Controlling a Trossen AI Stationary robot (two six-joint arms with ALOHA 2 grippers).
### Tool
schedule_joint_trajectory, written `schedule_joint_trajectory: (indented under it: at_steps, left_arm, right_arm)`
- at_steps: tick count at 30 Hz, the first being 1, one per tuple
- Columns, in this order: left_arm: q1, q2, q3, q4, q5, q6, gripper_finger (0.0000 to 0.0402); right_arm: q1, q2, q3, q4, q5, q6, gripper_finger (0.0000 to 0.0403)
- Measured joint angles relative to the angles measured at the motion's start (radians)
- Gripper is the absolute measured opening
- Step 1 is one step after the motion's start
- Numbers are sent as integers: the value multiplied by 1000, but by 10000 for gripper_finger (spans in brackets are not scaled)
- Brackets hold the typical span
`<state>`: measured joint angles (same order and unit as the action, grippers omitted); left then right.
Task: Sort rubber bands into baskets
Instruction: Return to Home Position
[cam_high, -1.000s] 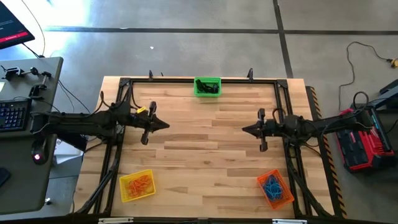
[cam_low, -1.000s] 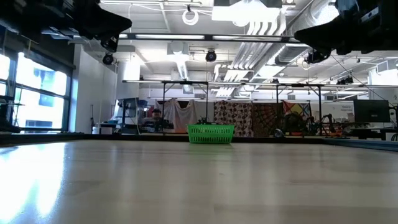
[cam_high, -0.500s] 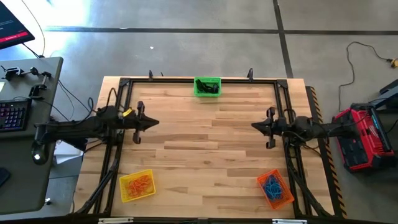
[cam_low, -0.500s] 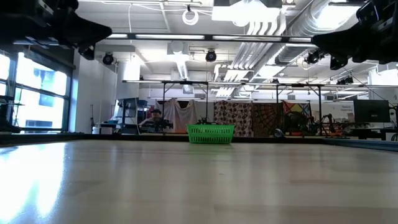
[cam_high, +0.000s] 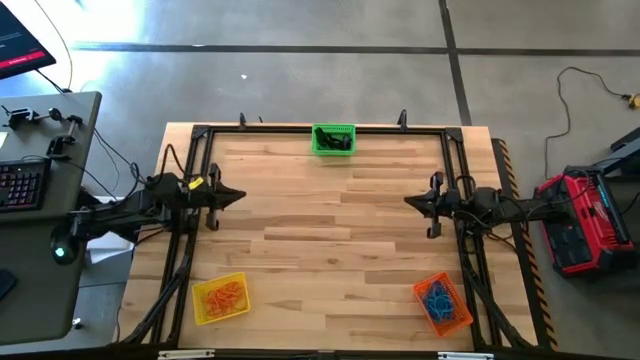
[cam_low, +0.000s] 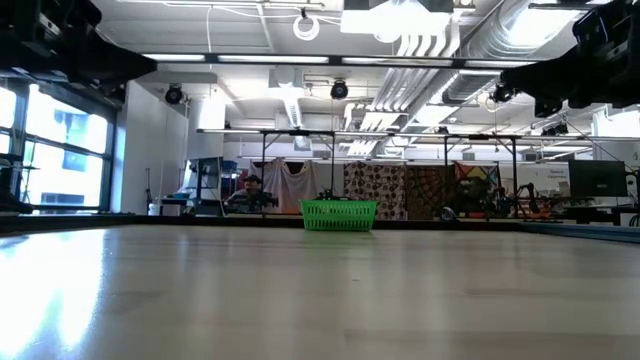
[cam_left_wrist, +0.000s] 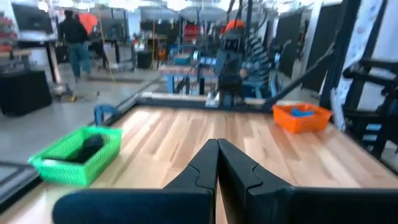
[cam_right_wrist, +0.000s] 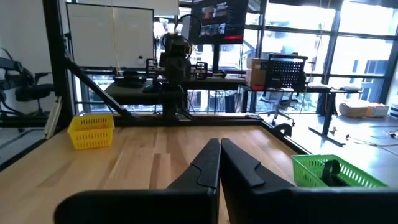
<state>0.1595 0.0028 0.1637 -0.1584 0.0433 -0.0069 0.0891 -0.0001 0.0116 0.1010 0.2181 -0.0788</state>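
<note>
The green basket (cam_high: 333, 139) stands at the table's far edge and holds black rubber bands (cam_high: 336, 141); it also shows in the low view (cam_low: 339, 215). The yellow basket (cam_high: 220, 298) at the near left holds orange bands (cam_high: 221, 295). The orange basket (cam_high: 442, 303) at the near right holds blue bands (cam_high: 437, 299). My left gripper (cam_high: 238, 195) hovers shut and empty over the table's left side; its fingers meet in the left wrist view (cam_left_wrist: 217, 163). My right gripper (cam_high: 410, 202) hovers shut and empty over the right side, its fingers together in the right wrist view (cam_right_wrist: 219, 163).
A black metal frame (cam_high: 320, 128) runs along the table's edges. A desk with a keyboard (cam_high: 20, 185) stands left of the table, and a red case (cam_high: 580, 225) lies on the floor to the right. Bare wood lies between the two grippers.
My left gripper has drawn back toward the table's left edge, staying shut. My right gripper has drawn back a little toward the right edge and then held still. The baskets and bands have stayed where they were.
</note>
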Motion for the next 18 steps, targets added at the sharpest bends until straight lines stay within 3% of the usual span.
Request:
schedule_joint_trajectory:
  at_steps: [8, 14, 18]
  left_arm:
    - [2, 1, -15, -2, -2, 10, 0]
    - [22, 1, -152, 204, -2, 19, 0]
    - [66, 9, -153, 183, 10, 17, 0]
  right_arm:
    - [0, 0, 0, -31, 0, 2, 0]
    - [-44, 1, -2, -28, -9, 56, 0]
    - [-110, 1, -2, -2, -60, 63, 0]
